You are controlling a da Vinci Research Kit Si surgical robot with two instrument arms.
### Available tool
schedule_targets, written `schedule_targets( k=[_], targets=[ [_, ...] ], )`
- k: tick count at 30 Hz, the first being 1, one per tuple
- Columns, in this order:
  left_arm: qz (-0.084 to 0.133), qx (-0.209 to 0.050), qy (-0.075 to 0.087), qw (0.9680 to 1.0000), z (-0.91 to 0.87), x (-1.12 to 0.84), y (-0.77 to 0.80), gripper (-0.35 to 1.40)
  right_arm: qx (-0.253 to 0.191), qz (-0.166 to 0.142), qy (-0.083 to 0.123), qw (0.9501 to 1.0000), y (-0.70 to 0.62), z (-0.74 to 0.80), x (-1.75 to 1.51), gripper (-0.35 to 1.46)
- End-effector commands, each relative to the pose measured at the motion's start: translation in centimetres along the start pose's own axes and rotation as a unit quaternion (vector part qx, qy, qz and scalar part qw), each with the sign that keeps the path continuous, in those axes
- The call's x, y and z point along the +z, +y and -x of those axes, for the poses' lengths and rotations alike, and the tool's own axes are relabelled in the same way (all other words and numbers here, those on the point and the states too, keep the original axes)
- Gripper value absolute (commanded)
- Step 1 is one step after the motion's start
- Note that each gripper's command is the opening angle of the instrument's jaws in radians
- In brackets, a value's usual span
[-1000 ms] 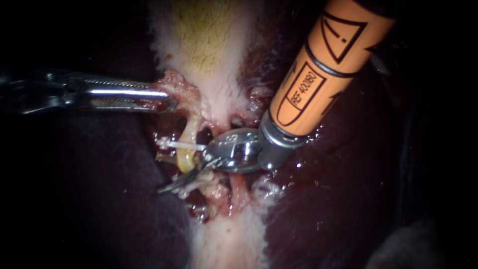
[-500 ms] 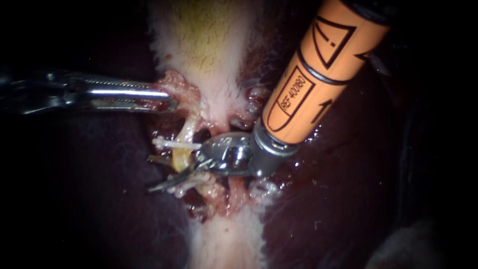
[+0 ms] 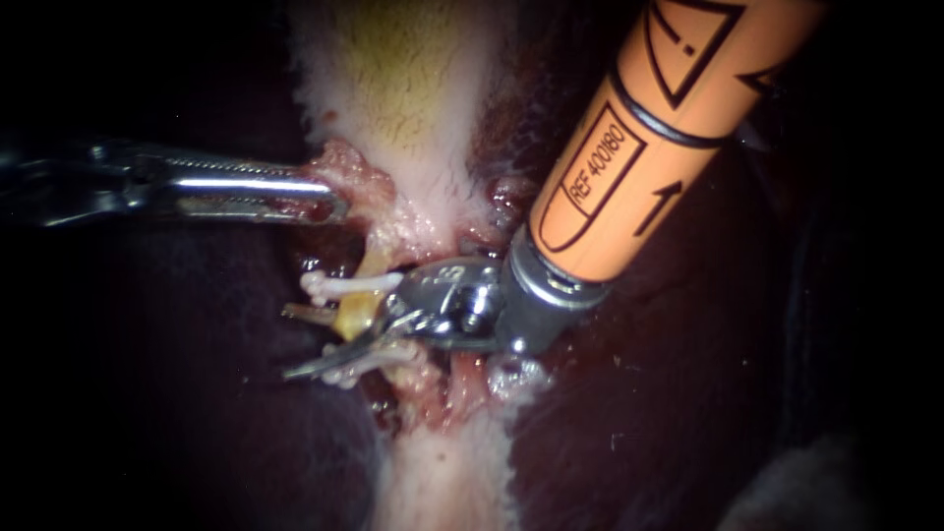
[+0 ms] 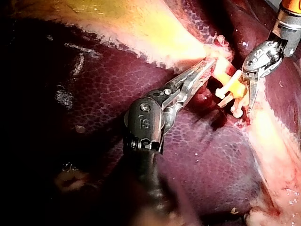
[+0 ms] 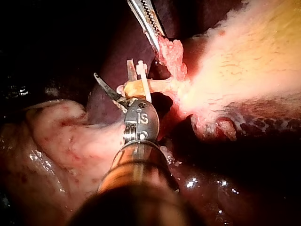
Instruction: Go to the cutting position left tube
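Your left instrument [image 3: 329,202] has its pincer clamped on pink tissue [image 3: 364,177], upper middle. Your right instrument [image 3: 295,342] has its pincer a little apart around the left tube [image 3: 356,317], mid-frame. The tube partly hides the far half.

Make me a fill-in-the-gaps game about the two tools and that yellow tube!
1. The right tool has an ____ shaft.
2. Its blades are ____, with the yellow tube between them.
3. The tube wears ____ white clips.
4. The left tool is ____ on pink tissue.
Missing words: orange; open; two; shut.
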Motion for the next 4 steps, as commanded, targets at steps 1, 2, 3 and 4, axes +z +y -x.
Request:
schedule_targets(
  k=[1, 2, 3, 4],
  targets=[
    [0.000, 0.000, 0.000, 1.0000, 0.00, 0.00, 0.00, -0.35, 0.000, 0.000, 0.000, 1.0000, 0.01, 0.01, 0.00, 1.26],
    [0.000, 0.000, 0.000, 1.0000, 0.00, 0.00, 0.00, -0.35, 0.000, 0.000, 0.000, 1.0000, 0.01, 0.01, 0.00, 1.26],
    [0.000, 0.000, 0.000, 1.0000, 0.00, 0.00, 0.00, -0.35, 0.000, 0.000, 0.000, 1.0000, 0.01, 0.01, 0.00, 1.26],
    [0.000, 0.000, 0.000, 1.0000, 0.00, 0.00, 0.00, -0.35, 0.000, 0.000, 0.000, 1.0000, 0.01, 0.01, 0.00, 1.26]
  ],
)
